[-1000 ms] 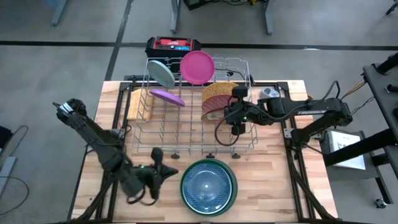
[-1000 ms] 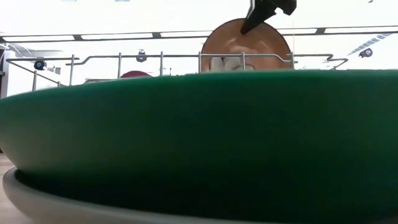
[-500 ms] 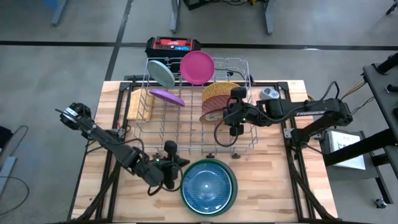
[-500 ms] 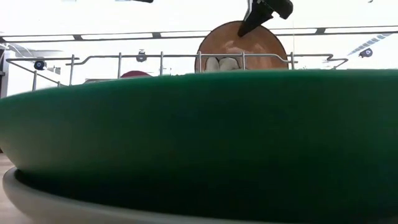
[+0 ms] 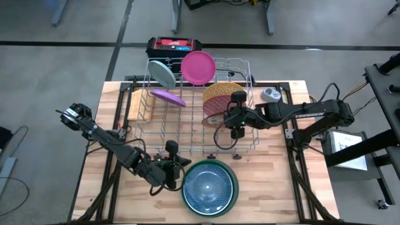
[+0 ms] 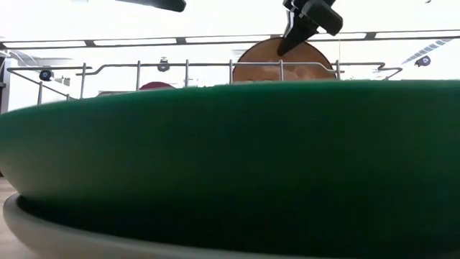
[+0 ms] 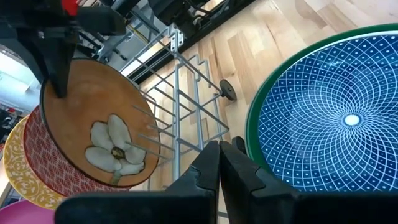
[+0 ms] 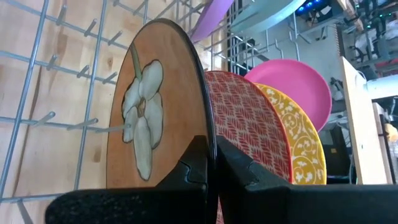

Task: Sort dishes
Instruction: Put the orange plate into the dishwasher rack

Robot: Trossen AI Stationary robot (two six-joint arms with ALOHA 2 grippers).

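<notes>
The brown plate sits lower in the rack than a moment ago, upright beside the maroon plate, so we reckon it's nearly slotted. The right gripper is still clamped on its rim. The left gripper, pinched empty, hangs by the stack at the table's front edge

no text, label, brand, number or sign can be read on the plates or the rack.
</notes>
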